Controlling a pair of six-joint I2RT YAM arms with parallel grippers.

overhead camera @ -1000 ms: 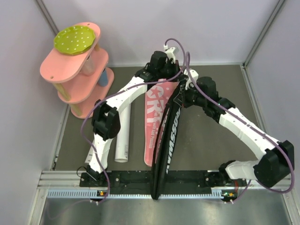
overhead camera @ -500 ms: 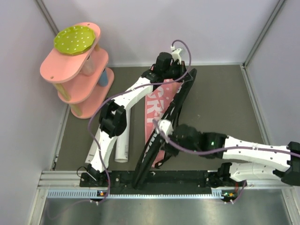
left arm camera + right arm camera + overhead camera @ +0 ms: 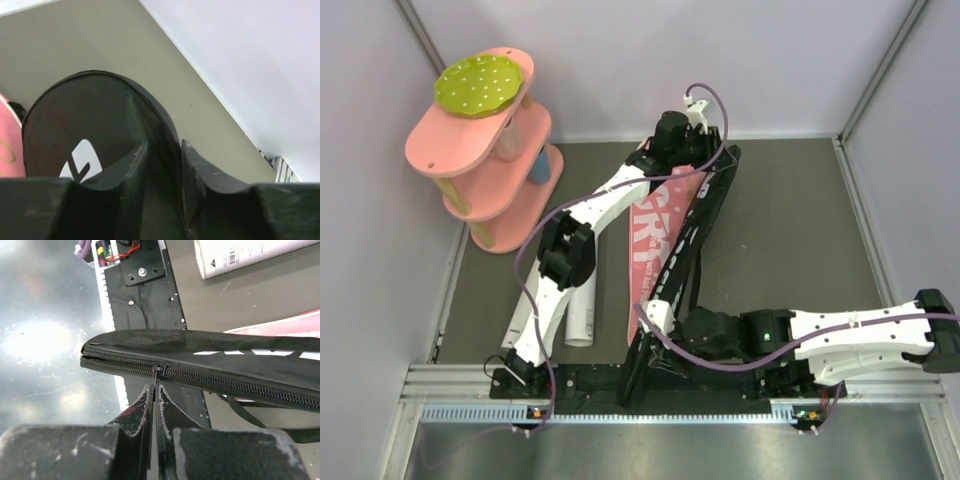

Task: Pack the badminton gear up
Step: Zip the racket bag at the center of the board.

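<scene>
Two bags (image 3: 672, 262) in the top view, the black one standing on edge on the counter (image 3: 790, 230), running from upper centre down to lower centre, the pink one lying left of it. Contents not visible. White tube (image 3: 582, 312) lies just left of the pink bag. Left arm (image 3: 565, 250) reaches the black bag's top end, right arm (image 3: 840, 335) its bottom end. Pink shelf (image 3: 470, 165) at upper left carries a green dotted disc (image 3: 478, 82). Bare counter right of the black bag; back wall (image 3: 620, 60) close behind its top.

Left wrist: left end effector (image 3: 162, 150) fingers narrowly parted, black bag rim between them; contact unclear. Wall near at right.

Right wrist: right end effector (image 3: 155, 390) pinched closed on the zipper pull (image 3: 156, 372). Tube end at upper right.
</scene>
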